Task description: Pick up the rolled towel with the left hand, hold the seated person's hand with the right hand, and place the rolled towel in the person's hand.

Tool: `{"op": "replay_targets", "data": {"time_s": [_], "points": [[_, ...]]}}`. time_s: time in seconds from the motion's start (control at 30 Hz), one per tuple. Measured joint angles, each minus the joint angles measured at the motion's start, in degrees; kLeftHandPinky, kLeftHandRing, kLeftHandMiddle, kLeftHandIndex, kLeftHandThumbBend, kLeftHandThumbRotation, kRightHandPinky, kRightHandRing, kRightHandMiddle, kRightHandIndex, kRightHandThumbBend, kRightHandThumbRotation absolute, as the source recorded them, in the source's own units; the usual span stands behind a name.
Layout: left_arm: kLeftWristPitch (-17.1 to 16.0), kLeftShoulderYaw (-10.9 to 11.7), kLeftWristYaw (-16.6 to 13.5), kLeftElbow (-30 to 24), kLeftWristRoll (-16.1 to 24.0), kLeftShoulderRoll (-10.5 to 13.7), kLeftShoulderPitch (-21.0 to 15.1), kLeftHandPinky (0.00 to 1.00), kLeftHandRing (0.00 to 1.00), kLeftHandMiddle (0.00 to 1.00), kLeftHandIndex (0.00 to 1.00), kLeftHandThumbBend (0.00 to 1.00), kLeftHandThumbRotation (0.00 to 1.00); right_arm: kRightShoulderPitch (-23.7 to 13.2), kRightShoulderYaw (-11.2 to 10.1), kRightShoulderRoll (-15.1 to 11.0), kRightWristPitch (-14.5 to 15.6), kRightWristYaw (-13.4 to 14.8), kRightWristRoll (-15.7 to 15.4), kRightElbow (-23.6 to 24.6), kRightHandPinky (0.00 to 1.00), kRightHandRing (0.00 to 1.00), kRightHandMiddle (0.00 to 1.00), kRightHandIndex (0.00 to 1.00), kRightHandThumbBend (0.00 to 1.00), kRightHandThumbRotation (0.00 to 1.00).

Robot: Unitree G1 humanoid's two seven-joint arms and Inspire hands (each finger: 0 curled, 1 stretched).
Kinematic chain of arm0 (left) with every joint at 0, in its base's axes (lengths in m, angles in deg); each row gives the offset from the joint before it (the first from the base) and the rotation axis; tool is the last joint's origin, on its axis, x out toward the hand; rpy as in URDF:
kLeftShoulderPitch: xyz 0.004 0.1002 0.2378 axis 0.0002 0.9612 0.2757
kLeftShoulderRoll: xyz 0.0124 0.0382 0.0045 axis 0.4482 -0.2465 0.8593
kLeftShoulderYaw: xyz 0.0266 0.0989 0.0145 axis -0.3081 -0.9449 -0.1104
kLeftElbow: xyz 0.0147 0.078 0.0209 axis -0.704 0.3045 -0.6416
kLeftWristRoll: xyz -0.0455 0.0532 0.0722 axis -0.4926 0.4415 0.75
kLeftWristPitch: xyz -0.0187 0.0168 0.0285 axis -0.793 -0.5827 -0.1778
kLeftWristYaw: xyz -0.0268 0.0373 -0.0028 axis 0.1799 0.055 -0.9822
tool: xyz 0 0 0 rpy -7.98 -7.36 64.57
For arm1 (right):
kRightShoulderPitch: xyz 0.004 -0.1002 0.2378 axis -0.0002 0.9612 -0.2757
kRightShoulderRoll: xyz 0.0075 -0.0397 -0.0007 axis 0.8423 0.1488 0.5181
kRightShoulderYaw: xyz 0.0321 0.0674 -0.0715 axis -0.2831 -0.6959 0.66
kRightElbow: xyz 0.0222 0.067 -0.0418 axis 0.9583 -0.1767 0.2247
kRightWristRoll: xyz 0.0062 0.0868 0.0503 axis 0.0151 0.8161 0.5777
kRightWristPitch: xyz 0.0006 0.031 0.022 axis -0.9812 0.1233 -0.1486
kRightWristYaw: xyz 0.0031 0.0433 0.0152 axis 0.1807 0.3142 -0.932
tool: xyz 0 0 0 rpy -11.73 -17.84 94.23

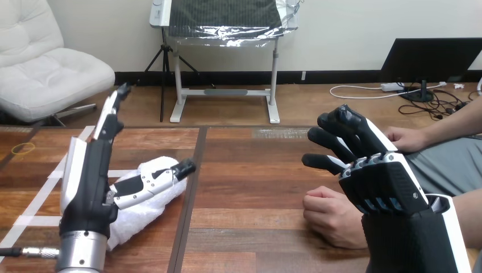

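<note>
Your left hand [88,170], fingers straight and thumb spread over the rolled towel [141,215], stands at its left side in the lower left, the towel's long axis running up-right, while your loose-fingered, empty right hand [381,182] hovers beside the person's hand [327,219].

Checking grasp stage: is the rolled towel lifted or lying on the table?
Lying on the table. The rolled towel rests flat on the wood; the left hand stands beside it, fingers straight, thumb across it.
</note>
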Motion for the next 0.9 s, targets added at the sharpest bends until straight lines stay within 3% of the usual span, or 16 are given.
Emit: {"op": "replay_targets", "data": {"time_s": [0.4,0.9], "points": [[5.1,-0.5,-2.2,2.3,4.5,0.5,-0.6,0.7,0.9,0.96,0.95,1.0,0.27,0.1,0.0,0.0,0.0,0.0,0.0,0.0,0.77,0.86,0.88,0.87,0.94,1.0],[12.9,-3.4,-3.5,3.4,11.6,1.1,-1.8,0.69,0.91,0.97,0.96,0.99,0.28,0.2,0.1,-0.4,0.0,-0.1,0.8,0.0,0.78,0.86,0.88,0.87,0.92,1.0]]}}
